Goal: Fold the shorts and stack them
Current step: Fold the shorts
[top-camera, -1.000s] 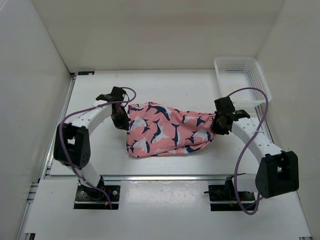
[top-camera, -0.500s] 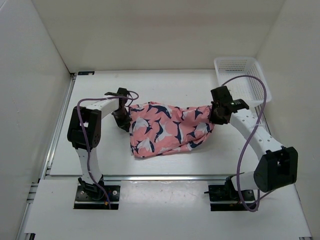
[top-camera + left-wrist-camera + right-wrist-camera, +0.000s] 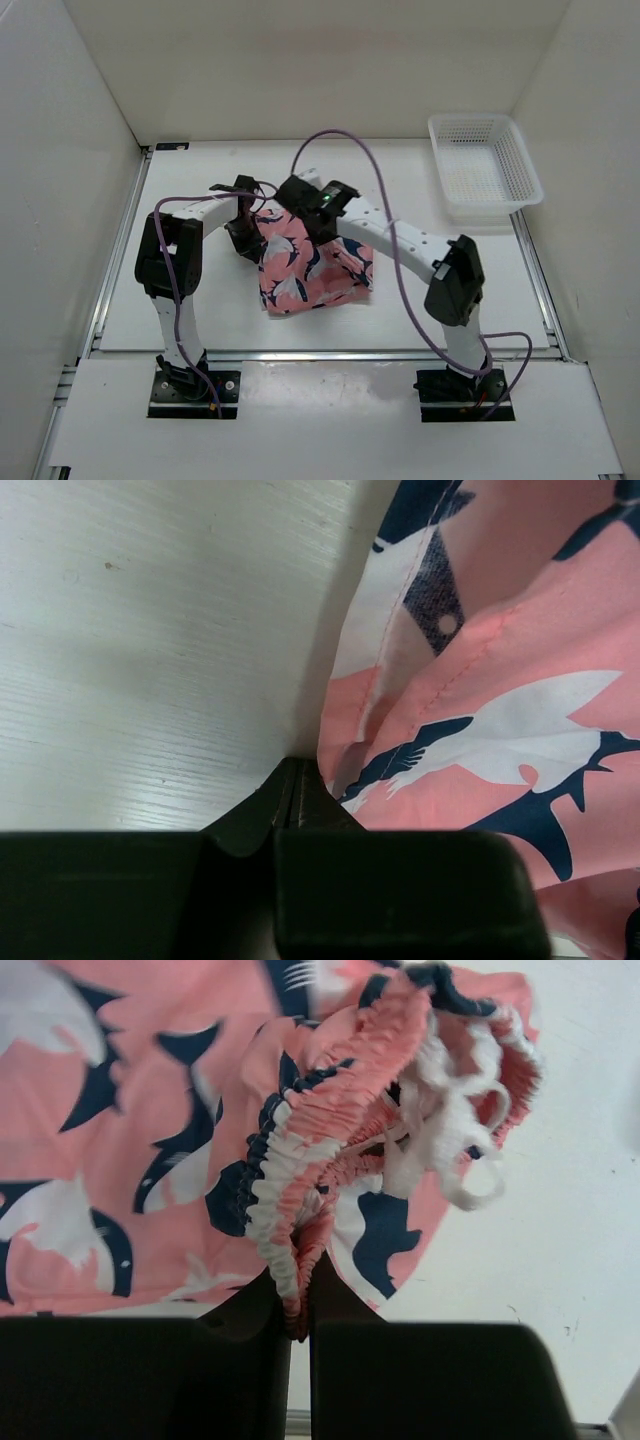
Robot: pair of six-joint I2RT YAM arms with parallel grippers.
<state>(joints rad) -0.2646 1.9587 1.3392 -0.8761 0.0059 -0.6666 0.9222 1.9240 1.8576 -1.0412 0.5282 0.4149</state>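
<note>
Shorts are bunched into a narrow coral heap on the table, caught between the two pincers! Left pincer sits at the heap's left edge, fingers pressed together with the hem nipped right at their tips. In the left wrist view the pink whale-print cloth spreads away up and right of those tips, with bare white tabletop to their left. Right pincer is just beside its partner, over the top of the heap, its arm reaching across from its base on the right. Its jaws are clamped on the gathered elastic waistband. The ruffled band rises straight out from between the fingers, a tangle of white ruffle curls up and right of the tips, and the rest of the shorts fans off to their left. White mesh basket stands well apart, far to the right of both pincers, at the table's back corner.
</note>
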